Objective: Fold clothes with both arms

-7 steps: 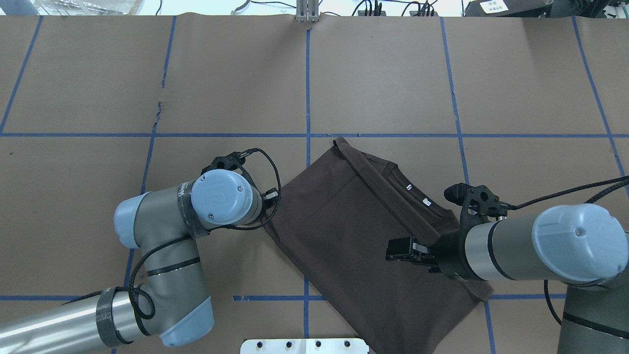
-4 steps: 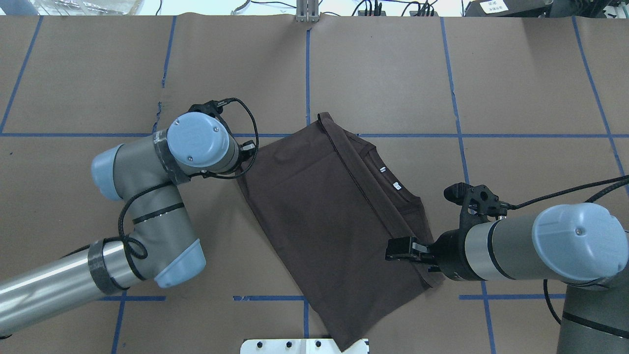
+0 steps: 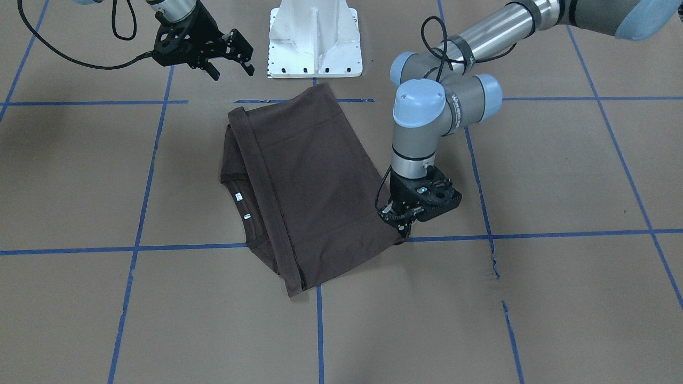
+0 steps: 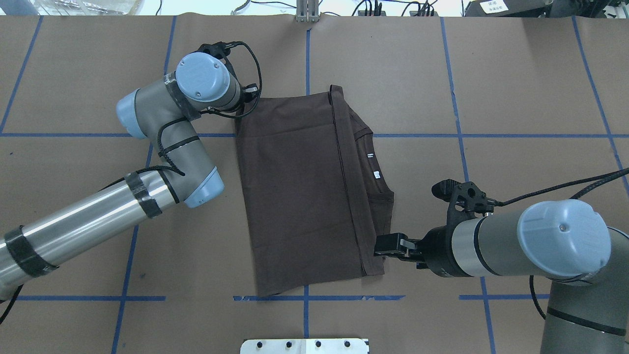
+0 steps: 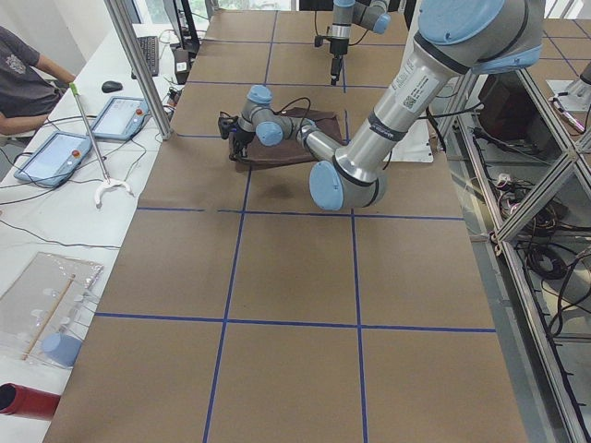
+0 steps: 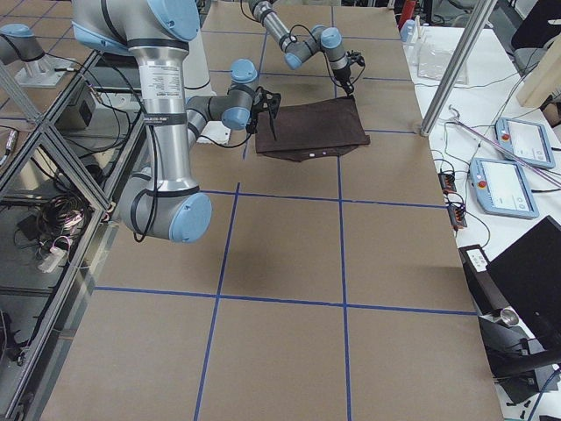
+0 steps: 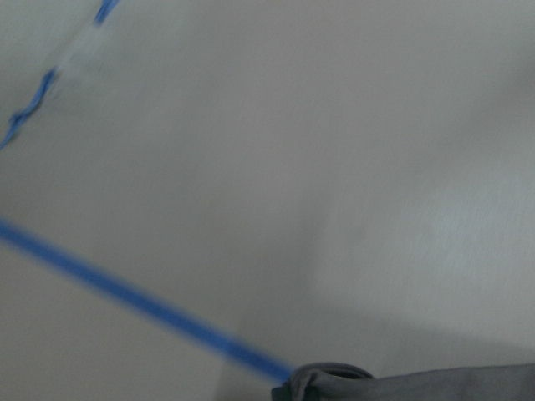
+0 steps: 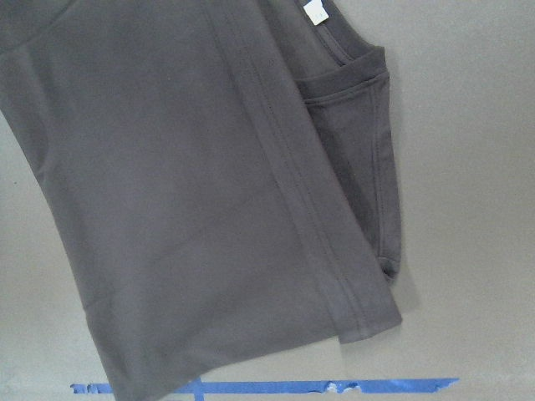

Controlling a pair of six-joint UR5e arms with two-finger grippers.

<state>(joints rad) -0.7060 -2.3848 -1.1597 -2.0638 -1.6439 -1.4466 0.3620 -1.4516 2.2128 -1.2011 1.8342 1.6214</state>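
One T-shirt corner seems pinched in the left pincer; right pincer gapes empty.

The table, covered in brown paper marked by blue tape lines, carries a folded dark T-shirt and a white pedestal base.

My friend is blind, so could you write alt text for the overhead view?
A folded dark brown T-shirt lies on a brown table marked with blue tape lines. The left arm reaches its far left corner; the right gripper points at its near right edge.
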